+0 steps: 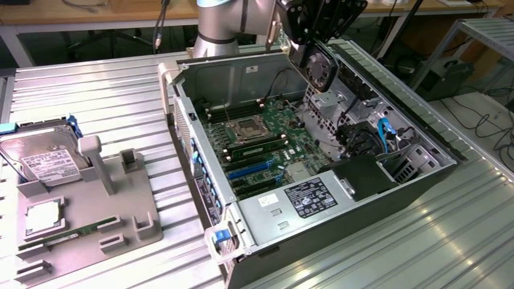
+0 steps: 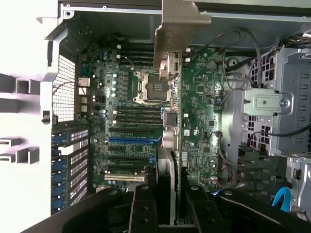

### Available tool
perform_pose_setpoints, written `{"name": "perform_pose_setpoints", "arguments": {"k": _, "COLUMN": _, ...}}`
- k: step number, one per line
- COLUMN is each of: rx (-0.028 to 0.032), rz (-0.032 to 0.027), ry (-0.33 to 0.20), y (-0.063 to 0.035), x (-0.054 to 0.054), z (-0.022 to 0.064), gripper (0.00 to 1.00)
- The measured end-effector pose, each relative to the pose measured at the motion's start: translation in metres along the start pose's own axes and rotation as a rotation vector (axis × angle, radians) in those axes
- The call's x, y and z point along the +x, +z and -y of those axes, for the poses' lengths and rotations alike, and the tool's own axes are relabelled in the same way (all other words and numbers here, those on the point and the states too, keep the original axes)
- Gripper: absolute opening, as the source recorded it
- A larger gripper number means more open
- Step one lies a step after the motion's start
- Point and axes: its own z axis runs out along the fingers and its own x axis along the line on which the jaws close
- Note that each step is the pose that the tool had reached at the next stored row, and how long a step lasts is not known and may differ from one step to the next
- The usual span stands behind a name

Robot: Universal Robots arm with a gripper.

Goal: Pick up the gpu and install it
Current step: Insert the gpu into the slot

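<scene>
Silver-bracketed, the gpu (image 2: 168,138) is likely stiff, light and fragile (bare circuitry); the gripper (image 2: 169,204) pinches its flat faces above the open case (image 1: 233,78).

PC case (image 1: 321,180) centre frame on counter (image 1: 96,90); parts holder (image 1: 120,211) lower left carrying hard drive (image 1: 44,159); gpu (image 1: 323,65) in claw (image 1: 315,37) above case, upper centre.
</scene>
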Motion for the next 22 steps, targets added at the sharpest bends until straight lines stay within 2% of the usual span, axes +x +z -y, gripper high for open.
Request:
{"name": "perform_pose_setpoints", "arguments": {"k": 10, "rx": -0.0003, "rz": -0.0015, "ry": -0.042, "y": 0.0, "x": 0.0, "z": 0.0, "gripper": 0.28}}
{"name": "perform_pose_setpoints", "arguments": {"k": 22, "rx": -0.0011, "rz": -0.0046, "ry": -0.132, "y": 0.0, "x": 0.0, "z": 0.0, "gripper": 0.28}}
